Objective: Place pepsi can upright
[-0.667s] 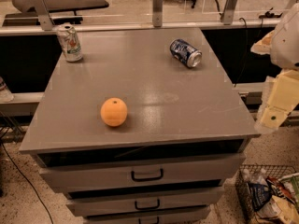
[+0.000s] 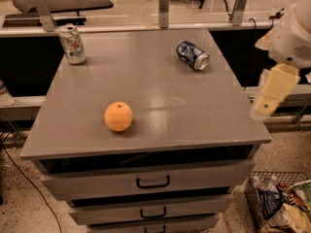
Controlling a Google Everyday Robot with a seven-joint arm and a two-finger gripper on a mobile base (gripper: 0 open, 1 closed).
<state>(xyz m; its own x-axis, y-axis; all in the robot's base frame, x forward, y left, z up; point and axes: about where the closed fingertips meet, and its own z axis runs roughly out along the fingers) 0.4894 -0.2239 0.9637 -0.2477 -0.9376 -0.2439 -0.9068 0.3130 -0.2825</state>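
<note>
Dark blue and toppled, the pepsi can [image 2: 193, 55] is lying at the counter's [image 2: 146, 72] far right. We are hovering our tool [image 2: 272, 93] off the right edge and cannot tell its state. We are judging that reaching and grasping comes next.

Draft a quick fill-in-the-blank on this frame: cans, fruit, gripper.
1. The pepsi can lies on its ____, back right on the cabinet top.
2. The white-and-green can stands ____ at the back left.
3. The orange sits nearer the ____ edge than either can.
4. The gripper hangs past the top's ____ edge as pictured, away from both cans.
Missing words: side; upright; front; right.
</note>
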